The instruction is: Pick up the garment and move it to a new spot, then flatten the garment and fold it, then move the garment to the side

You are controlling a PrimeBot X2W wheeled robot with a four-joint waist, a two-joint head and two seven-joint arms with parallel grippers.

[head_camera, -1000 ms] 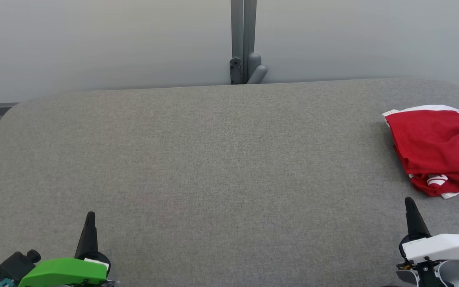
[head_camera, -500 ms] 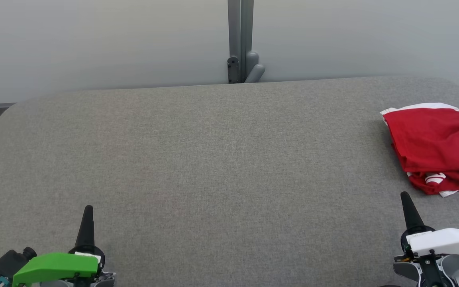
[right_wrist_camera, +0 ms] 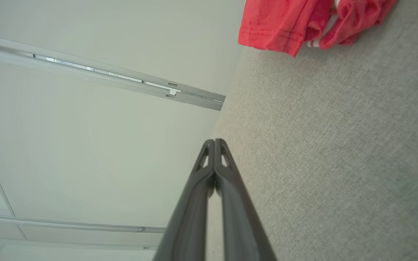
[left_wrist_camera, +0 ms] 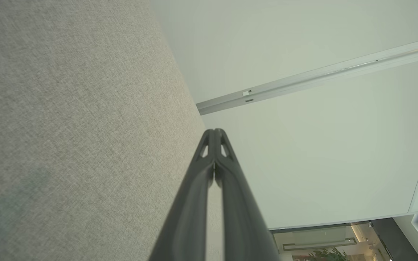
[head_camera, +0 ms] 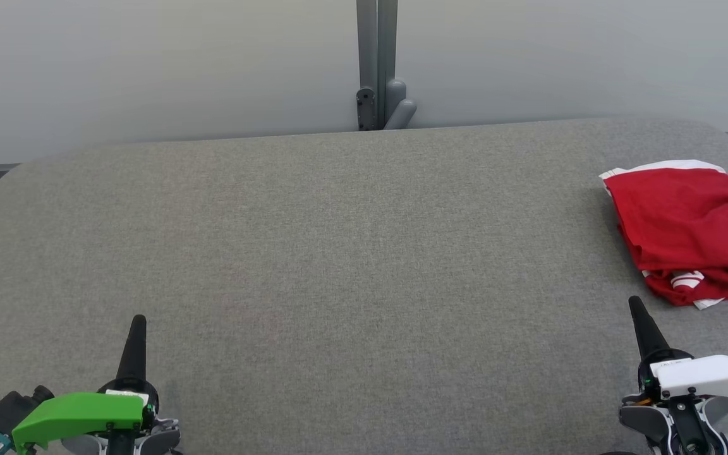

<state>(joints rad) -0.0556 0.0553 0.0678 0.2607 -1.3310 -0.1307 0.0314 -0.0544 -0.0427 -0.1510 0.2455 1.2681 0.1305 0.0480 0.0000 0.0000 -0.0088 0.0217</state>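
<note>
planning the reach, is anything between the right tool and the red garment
No: the stretch from the right tool to the red garment is bare grey surface, seen in the head view.

- Table (head_camera: 339, 253): grey woven cloth cover, matt, with a coarse weave.
- Garment (head_camera: 686, 221): soft red cloth, matt, white trim.
- Fingers (left_wrist_camera: 191, 206): dark, smooth, matt plastic.

Grey fabric table (head_camera: 339, 253), red garment (head_camera: 686, 227) lying

Red fabric garment with white trim and white stripes (head_camera: 686, 227), loosely folded and rumpled. Lies on the grey cloth-covered surface (head_camera: 339, 253) at its far right, running past the head view's right edge.
</note>
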